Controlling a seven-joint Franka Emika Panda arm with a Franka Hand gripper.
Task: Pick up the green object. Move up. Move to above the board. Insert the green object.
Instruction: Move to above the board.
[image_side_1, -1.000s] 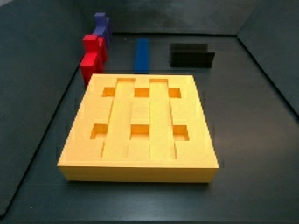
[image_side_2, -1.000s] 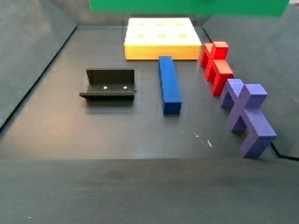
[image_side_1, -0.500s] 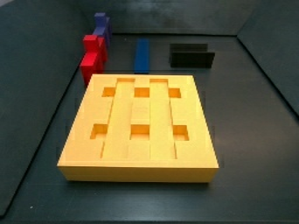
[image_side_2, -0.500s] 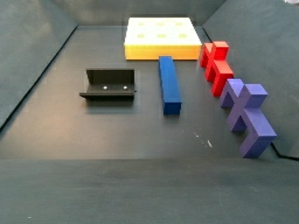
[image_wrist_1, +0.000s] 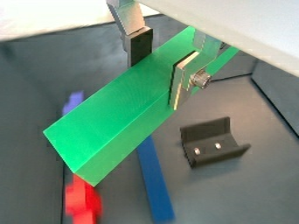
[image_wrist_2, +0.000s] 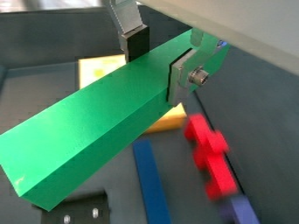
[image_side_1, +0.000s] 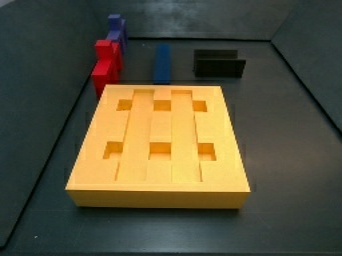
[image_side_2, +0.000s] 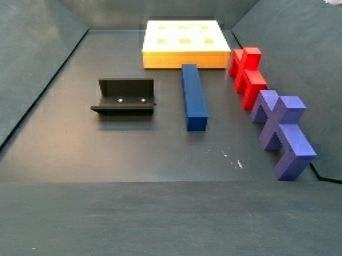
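In both wrist views my gripper (image_wrist_1: 160, 66) (image_wrist_2: 159, 61) is shut on the green object (image_wrist_1: 128, 114) (image_wrist_2: 105, 131), a long bright green bar held near its middle, high above the floor, with both free ends reaching away from the jaws. The dark pads press its two long sides. The board (image_side_1: 174, 128) (image_side_2: 183, 42), a thick orange-yellow block with grooves and six square holes, lies on the floor; a corner shows under the bar in a wrist view (image_wrist_2: 100, 68). Neither the gripper nor the green bar shows in the side views.
A blue bar (image_side_2: 194, 95) (image_side_1: 162, 62) lies on the floor beyond the board. The fixture (image_side_2: 124, 98) (image_side_1: 219, 65) stands beside it. A red piece (image_side_2: 247, 75) (image_side_1: 106, 62) and a purple piece (image_side_2: 285, 130) (image_side_1: 116, 28) lie along the other side. Dark walls ring the floor.
One second ago a strip of green showed at the top edge of a side view; it has since left that view. The pieces on the floor have not moved.
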